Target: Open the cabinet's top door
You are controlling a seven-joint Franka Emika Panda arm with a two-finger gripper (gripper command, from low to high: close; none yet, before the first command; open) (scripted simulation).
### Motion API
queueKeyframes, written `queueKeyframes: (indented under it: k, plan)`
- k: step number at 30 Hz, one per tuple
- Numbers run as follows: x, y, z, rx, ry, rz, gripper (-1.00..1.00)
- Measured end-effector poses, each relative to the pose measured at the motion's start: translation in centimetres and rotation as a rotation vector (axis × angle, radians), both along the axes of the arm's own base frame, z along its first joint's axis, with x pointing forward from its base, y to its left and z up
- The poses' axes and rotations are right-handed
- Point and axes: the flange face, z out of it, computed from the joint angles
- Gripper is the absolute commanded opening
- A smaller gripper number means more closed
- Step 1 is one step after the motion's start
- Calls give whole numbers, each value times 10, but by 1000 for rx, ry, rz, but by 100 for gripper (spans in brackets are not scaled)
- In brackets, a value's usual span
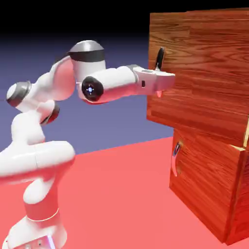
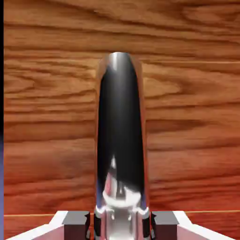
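Observation:
The reddish-brown wood-grain cabinet stands at the exterior view's right. Its top door juts out leftward past the lower door, with a pale edge showing at its lower right, so it stands partly open. My gripper reaches level from the left and is at the door's dark curved handle. In the hand view the shiny handle rises large between my grey fingertips, which sit tight on both sides of it. The gripper is shut on the handle, with door wood filling the view behind.
The shorter lower door is shut flush, and its own curved metal handle sits near its left edge. The red table stretches between my base and the cabinet.

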Motion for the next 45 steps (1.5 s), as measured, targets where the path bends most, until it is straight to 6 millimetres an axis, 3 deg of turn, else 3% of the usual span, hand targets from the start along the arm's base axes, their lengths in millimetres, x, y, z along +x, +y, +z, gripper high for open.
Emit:
queueKeyframes:
  k: [10,22,34,45]
  plan:
    - [-40,-62,0,-1,0,227,-100]
    - [-70,-156,0,-1,0,531,-100]
    - [-72,-243,0,-1,0,798,-100]
    - [-57,-291,0,0,1,971,-100]
